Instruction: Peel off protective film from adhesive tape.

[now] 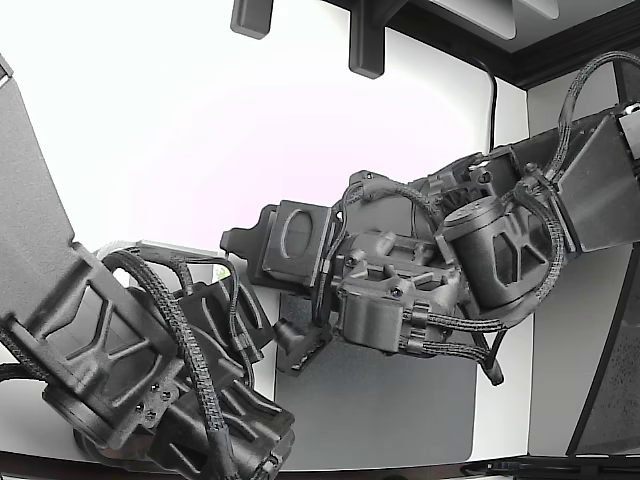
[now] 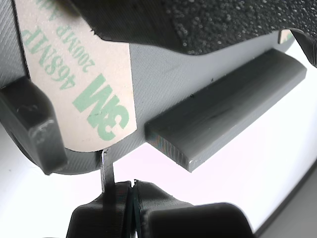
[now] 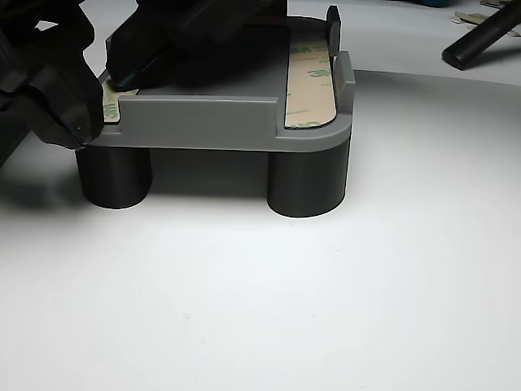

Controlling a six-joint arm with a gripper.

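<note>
Exterior view: two black printed arms crowd the frame, one lower left, one from the upper right. The black gripper point(image 1: 300, 345) sits near centre over a dark grey mat point(image 1: 400, 410) on the white desk point(image 1: 150, 120). Tape & film not visible here; finger state can't be told from this view.

Wrist view: the tan 3M-printed protective film strip point(image 2: 89, 99) lies in the upper left of the frame, on the grey printed fixture plate point(image 2: 163, 84). A thin metal blade on the left finger reaches up to the strip's end at lower centre. The black fingers point(image 2: 114, 208) at the bottom edge are closed to a hairline gap, with nothing pinched between them. A grey rectangular bar point(image 2: 228, 109) runs across centre right.

Other view: the plate stands on dark cylindrical legs point(image 3: 308, 179), centre of frame. A second film strip point(image 3: 312, 85) lies along its right edge, flat, untouched.

Judgement: step in hand is working the blade at the film's end to lift it, no film gripped yet. Next move calls for lifting the film's end, then a steady pull back along the strip at low angle, w/o slipping or tearing the film.
</note>
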